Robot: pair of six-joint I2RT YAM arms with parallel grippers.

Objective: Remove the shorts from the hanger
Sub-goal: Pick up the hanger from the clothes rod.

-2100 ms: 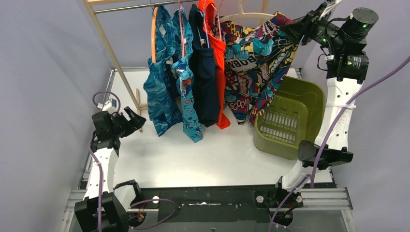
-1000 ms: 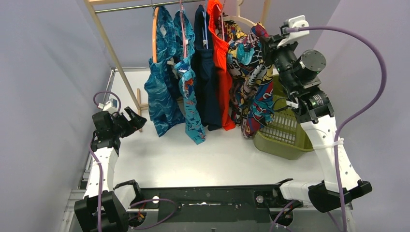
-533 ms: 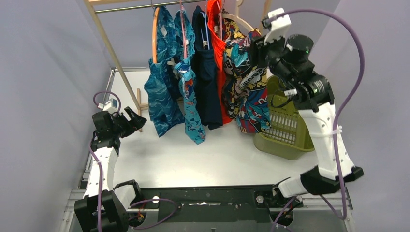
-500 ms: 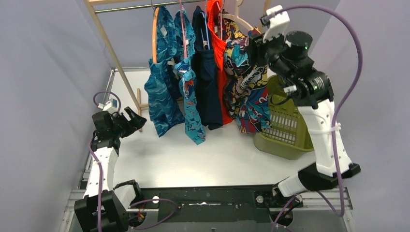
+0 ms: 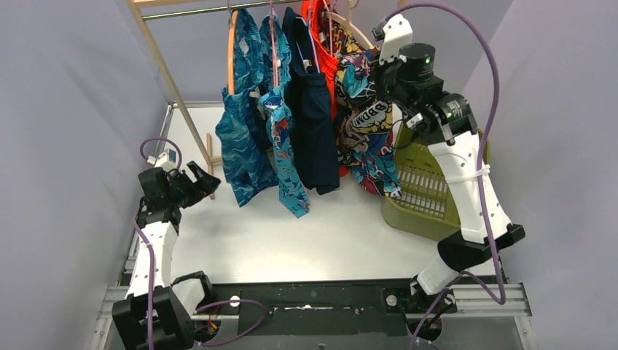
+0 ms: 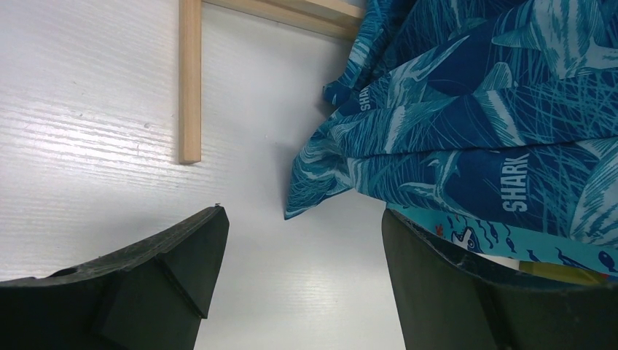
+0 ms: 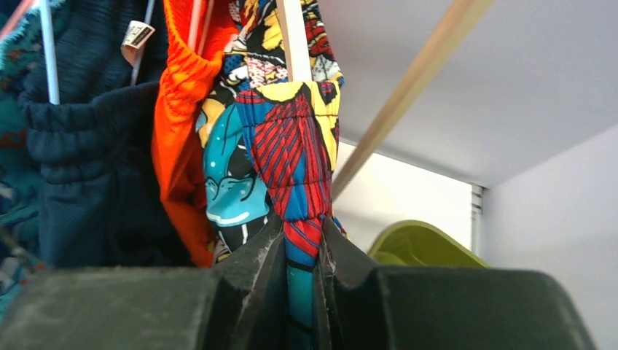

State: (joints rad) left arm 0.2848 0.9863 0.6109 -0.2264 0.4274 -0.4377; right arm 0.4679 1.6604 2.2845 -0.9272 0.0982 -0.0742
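My right pincer [image 7: 302, 244] is up high at about one o'clock of the table [image 5: 291, 233], pinched tight on a bunched fold of the comic-print shorts [image 5: 368, 138]. In my right wrist view the red-and-blue striped cloth runs straight down between the two fingertips, with almost no gap beside it. That fold is draped over the pale hanger [image 7: 291, 36], whose arm rises at twelve o'clock above my grip, so this pair is on its hanger, not off it. Pressed against it toward nine o'clock hang the orange-red shorts [image 7: 182, 109], then the navy shorts [image 5: 313, 124], the turquoise cartoon-print shorts [image 5: 286, 168] and, farthest toward nine, the teal shark-print shorts [image 6: 495, 124], all in a row along the metal rail [image 5: 197, 10] of the wooden rack [image 5: 164, 69]. The legs of the comic-print pair fall just beside the olive-green basket [image 5: 430, 189], which sits at three o'clock of the table. My left pincer [image 6: 302, 219] is low at nine o'clock of the table, its fingers [image 6: 167, 277] spread wide with nothing in them. Between them I see bare white tabletop, with the hem of the shark-print pair at two o'clock and a wooden foot [image 6: 191, 80] of the rack at eleven.
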